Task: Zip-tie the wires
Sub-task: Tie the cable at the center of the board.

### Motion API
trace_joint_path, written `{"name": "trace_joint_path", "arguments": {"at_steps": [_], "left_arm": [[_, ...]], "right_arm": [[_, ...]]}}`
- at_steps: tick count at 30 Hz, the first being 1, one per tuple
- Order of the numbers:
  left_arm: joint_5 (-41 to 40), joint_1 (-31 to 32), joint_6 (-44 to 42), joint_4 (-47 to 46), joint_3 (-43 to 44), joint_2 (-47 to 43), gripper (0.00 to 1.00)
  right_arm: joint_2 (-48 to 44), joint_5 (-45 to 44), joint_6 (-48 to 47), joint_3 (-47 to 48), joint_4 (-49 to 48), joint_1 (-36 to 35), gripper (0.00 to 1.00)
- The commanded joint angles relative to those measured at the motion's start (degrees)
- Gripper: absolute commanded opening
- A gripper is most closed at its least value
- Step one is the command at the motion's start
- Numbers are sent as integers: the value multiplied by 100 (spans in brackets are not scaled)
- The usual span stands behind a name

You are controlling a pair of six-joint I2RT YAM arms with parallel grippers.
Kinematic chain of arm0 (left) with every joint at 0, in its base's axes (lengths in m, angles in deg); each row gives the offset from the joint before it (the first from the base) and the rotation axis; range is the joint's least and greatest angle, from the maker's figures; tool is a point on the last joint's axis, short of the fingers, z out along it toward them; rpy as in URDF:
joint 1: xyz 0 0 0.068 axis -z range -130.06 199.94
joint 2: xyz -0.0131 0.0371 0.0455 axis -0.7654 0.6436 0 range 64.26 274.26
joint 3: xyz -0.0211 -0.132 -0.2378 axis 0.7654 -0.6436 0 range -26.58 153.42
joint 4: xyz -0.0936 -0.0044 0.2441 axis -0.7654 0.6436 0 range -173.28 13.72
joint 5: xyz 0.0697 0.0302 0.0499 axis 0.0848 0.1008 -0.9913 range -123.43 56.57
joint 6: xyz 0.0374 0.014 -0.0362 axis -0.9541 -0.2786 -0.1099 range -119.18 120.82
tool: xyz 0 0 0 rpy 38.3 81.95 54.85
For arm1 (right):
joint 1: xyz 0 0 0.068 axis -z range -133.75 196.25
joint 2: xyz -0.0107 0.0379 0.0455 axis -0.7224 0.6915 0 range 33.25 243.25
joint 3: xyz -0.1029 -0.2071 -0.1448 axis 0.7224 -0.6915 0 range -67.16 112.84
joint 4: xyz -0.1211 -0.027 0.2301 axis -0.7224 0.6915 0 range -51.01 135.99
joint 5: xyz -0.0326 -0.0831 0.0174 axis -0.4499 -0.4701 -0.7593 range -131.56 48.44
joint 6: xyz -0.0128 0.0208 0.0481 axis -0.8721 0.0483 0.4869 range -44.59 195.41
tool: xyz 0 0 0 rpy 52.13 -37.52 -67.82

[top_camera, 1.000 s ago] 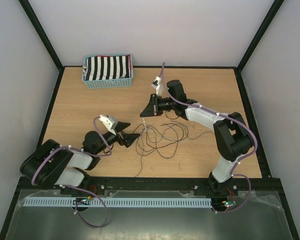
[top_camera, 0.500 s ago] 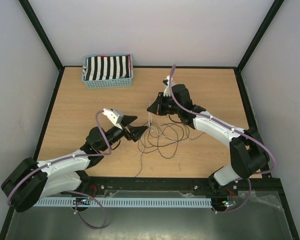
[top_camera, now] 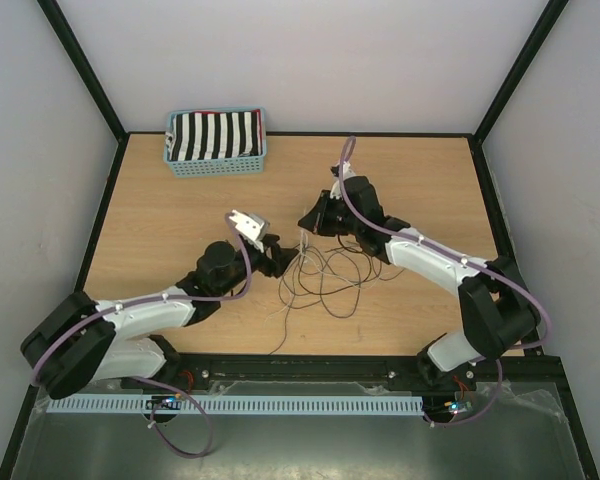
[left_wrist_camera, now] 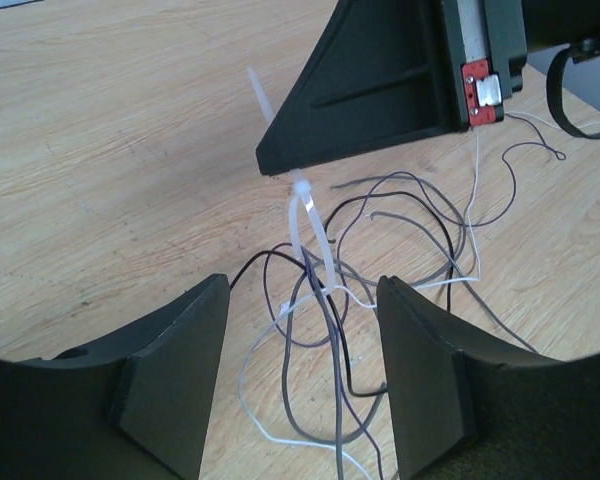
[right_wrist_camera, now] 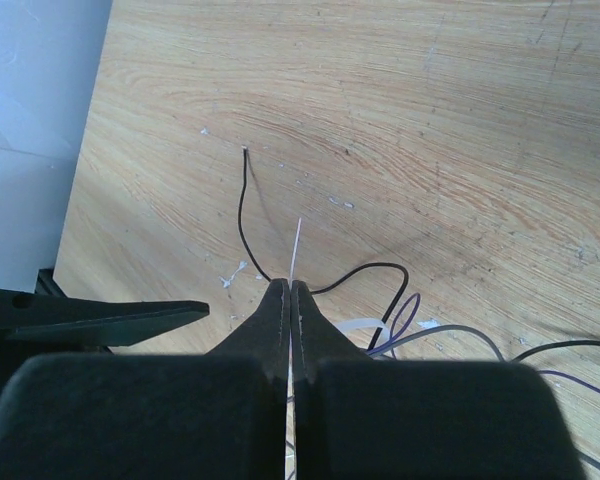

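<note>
Claws: two.
- Right claw (top_camera: 306,222): pressed together, pinching the tail of the zip tie.
- Left claw (left_wrist_camera: 300,290): spread, one finger on either side of the tie and wires, gripping nothing.

Zip tie (left_wrist_camera: 310,225): one, white. Its loop hangs down to where the strands cross.

Wires (top_camera: 325,275): several thin dark and pale strands, tangled mid-table between the claws. Exact count unclear. The right claw blocks some from the left wrist view.

Table (top_camera: 180,220): one, wooden.

Basket (top_camera: 215,168): one, blue, at the far left, well apart from the wires. It holds one striped cloth (top_camera: 215,135).
</note>
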Motion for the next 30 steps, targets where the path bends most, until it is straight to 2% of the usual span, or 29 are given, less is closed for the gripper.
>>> {"name": "trace_joint_path", "arguments": {"at_steps": [1, 6, 22, 30], "left_arm": [[-174, 99, -209, -266, 376, 302, 62], [-241, 173, -292, -402, 663, 761, 48], [-221, 189, -306, -1005, 1003, 1513, 42], [-350, 196, -402, -1174, 1028, 1640, 33]], "right_arm": [[-280, -205, 220, -156, -285, -50, 0], [-380, -315, 392, -339, -470, -79, 0], [-458, -313, 545, -504, -680, -101, 0], [-435, -263, 576, -550, -743, -110, 0]]}}
